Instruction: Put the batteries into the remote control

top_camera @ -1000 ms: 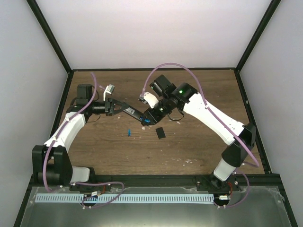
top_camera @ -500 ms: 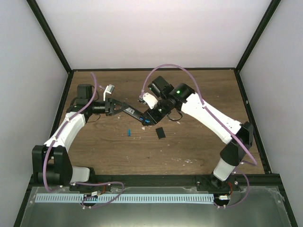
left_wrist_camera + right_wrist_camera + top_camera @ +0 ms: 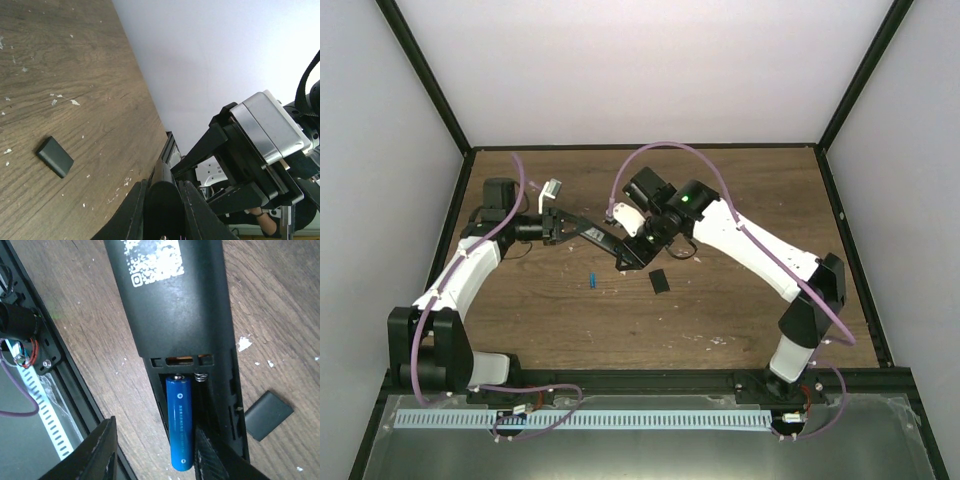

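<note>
Right arm has lowered over the slot end. To steady the open bay, left pincer point(image 3: 162, 210) clamps the slim black rectangular remote control point(image 3: 170, 305). One small blue cylindrical battery point(image 3: 180, 425) lies in the bay, right pincer point(image 3: 157, 455) parted around it, probably just released. Second blue battery point(image 3: 592, 280) waits on the wooden table point(image 3: 720, 310).

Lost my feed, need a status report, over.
Left tool shut on remote control. Right tool open at slot. One battery lying in slot, second battery loose on table. Cover off; nothing blocking.
</note>
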Robot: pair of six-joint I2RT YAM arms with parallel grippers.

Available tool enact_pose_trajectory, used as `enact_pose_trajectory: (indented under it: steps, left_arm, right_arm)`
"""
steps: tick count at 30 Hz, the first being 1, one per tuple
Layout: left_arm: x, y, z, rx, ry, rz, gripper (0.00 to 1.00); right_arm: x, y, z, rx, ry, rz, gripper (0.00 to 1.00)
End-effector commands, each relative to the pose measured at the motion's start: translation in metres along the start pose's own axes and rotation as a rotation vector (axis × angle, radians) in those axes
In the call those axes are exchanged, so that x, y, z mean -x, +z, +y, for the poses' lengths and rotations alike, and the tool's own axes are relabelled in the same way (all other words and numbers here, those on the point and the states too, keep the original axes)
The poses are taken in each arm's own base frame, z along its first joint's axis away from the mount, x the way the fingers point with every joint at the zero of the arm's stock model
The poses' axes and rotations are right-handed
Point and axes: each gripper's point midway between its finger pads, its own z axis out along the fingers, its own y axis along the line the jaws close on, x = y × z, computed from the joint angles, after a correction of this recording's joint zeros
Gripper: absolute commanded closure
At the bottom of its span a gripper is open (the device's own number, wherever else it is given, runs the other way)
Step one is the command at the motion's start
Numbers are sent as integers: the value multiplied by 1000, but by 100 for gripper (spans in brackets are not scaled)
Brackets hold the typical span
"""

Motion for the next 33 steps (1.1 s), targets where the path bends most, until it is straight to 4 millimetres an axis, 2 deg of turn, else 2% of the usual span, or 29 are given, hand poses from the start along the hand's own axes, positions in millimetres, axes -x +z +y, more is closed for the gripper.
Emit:
enact_pose_trajectory:
  steps: [1, 11, 19, 33]
  left_arm:
    - [5, -1, -13, -39, 42, 9, 100]
    - [5, -1, -13, -40, 42, 9, 100]
    - [5, -1, -14, -38, 45, 8, 100]
    - [5, -1, -13, -38, 39, 10, 100]
  right_arm:
    - [0, 5, -2, -23, -24, 18, 69]
    - [2, -1, -12, -94, -11, 10, 86]
    - [13, -16, -22, -180, -3, -53, 99]
    - [33, -51, -36, -314, 23, -212, 99]
